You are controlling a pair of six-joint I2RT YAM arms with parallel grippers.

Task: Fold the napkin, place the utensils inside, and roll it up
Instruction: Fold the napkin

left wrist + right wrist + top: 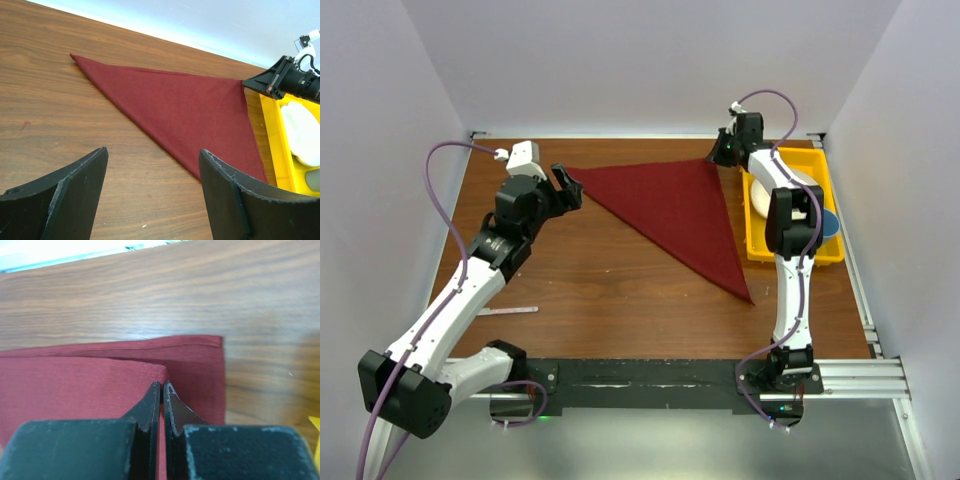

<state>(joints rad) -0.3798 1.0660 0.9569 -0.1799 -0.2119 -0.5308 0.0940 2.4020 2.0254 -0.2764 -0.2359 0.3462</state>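
Note:
The maroon napkin (682, 212) lies folded into a triangle on the wooden table (600, 290). It also shows in the left wrist view (190, 112) and the right wrist view (85, 390). My right gripper (722, 152) is shut on the napkin's top layer at its far right corner (162, 384). My left gripper (568, 184) is open and empty, just left of the napkin's far left tip, with bare table between its fingers (152, 192). One slim silvery utensil (507, 312) lies near the table's front left.
A yellow bin (790, 245) at the right edge holds a white plate (763, 200) and a blue cup (828, 226); the bin shows in the left wrist view too (277, 150). White walls enclose the table on three sides.

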